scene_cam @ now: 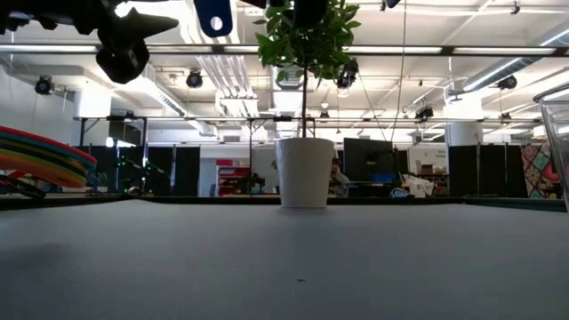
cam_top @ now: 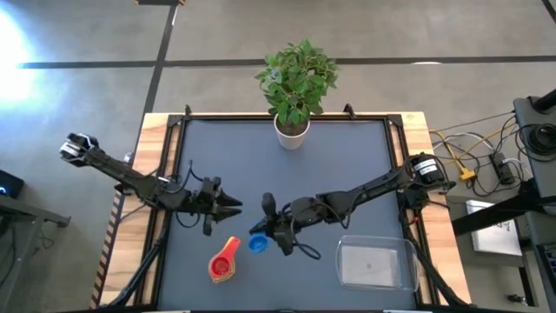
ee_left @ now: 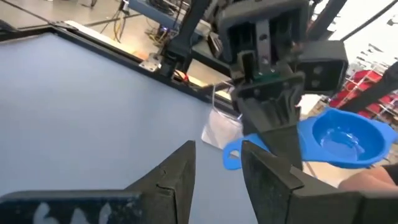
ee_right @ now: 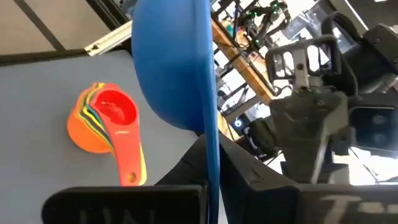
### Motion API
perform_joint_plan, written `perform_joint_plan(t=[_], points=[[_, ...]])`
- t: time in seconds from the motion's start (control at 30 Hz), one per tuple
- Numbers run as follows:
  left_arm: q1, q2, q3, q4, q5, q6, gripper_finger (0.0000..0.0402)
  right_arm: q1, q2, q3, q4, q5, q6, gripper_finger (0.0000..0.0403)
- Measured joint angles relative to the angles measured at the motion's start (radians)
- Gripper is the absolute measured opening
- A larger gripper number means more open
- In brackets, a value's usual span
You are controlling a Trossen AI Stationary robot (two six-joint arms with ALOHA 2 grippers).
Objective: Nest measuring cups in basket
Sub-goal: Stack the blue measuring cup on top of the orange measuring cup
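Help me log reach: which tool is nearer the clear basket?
Right. The right tool sits well to the left of the basket; the left tool lies farther off, beyond it.

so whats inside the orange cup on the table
A red cup sits nested on top inside the orange cup, with thin yellow and green rims showing between them. How many more cups lie underneath is covered. The blue cup is held apart by the right hand.

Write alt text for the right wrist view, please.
The right gripper pinches the flat handle of a blue measuring cup held above the grey table. Beyond it lies a nested stack of cups, red on top; the left gripper is off to the right.
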Motion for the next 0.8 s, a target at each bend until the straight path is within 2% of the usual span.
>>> perform_joint_plan(t=[0.07, 0.27, 0.4, 0.5, 0.6, 0.8], points=[[0.000, -0.004, 0.000, -0.002, -0.007, 0.000, 0.0112, -0.002, 0.000, 0.000, 0.000, 0.011, 0.002, 0.0009], [-0.001, -0.003, 0.000, -0.017, -0.005, -0.005, 0.0112, -0.005, 0.017, 0.001, 0.026, 0.144, -0.034, 0.0009], [-0.003, -0.008, 0.001, -0.017, 0.007, -0.010, 0.0112, -0.003, 0.078, 0.027, 0.046, 0.239, -0.094, 0.0009], [-0.011, -0.006, 0.034, -0.077, 0.010, -0.006, 0.0112, -0.003, 0.137, 0.071, 0.013, 0.326, -0.135, 0.0009], [-0.020, -0.004, 0.115, -0.238, 0.010, -0.002, 0.0112, -0.009, 0.187, 0.121, -0.036, 0.397, -0.148, 0.0009], [-0.049, 0.058, 0.360, -0.736, 0.009, -0.099, 0.0112, -0.033, 0.268, 0.226, -0.162, 0.534, -0.147, 0.0009]])
